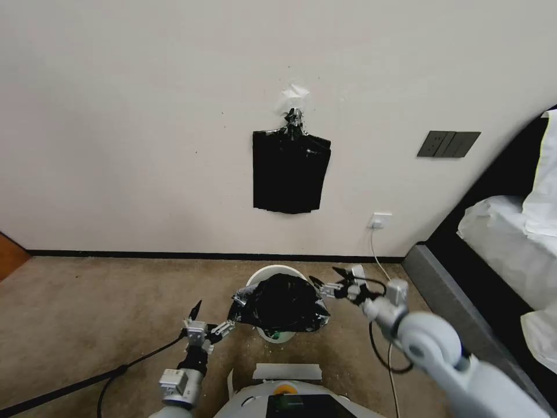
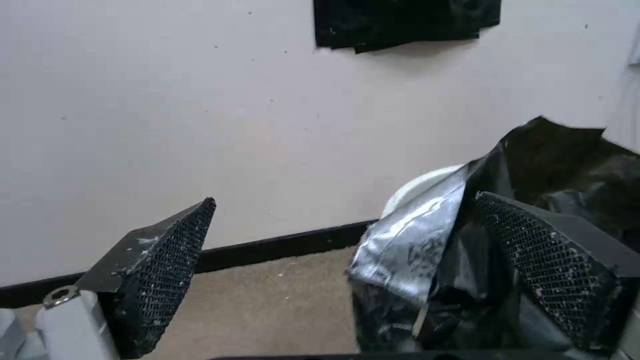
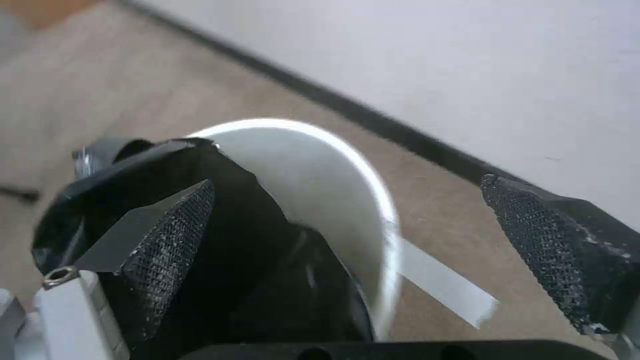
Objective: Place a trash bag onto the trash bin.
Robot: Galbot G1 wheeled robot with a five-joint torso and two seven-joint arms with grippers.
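Observation:
The cream-white trash bin (image 1: 272, 271) stands on the carpet by the wall. The black glossy trash bag (image 1: 282, 305) is draped over its near side and mouth, while the far rim is bare. My left gripper (image 1: 213, 316) is open beside the bag's left edge. In the left wrist view the crinkled trash bag (image 2: 427, 260) lies against one finger (image 2: 553, 270), with the trash bin's rim (image 2: 420, 186) behind it. My right gripper (image 1: 325, 274) is open at the bin's right rim. In the right wrist view, the right gripper (image 3: 347, 182) straddles the trash bin's rim (image 3: 347, 165) and the trash bag (image 3: 267, 250).
A flat bundle of black bags (image 1: 290, 174) hangs taped to the wall above the bin. A bed (image 1: 505, 232) with a dark frame stands at the right. A wall socket (image 1: 379, 220) feeds a cable running down the floor. White tape (image 1: 287, 371) marks the carpet near my base.

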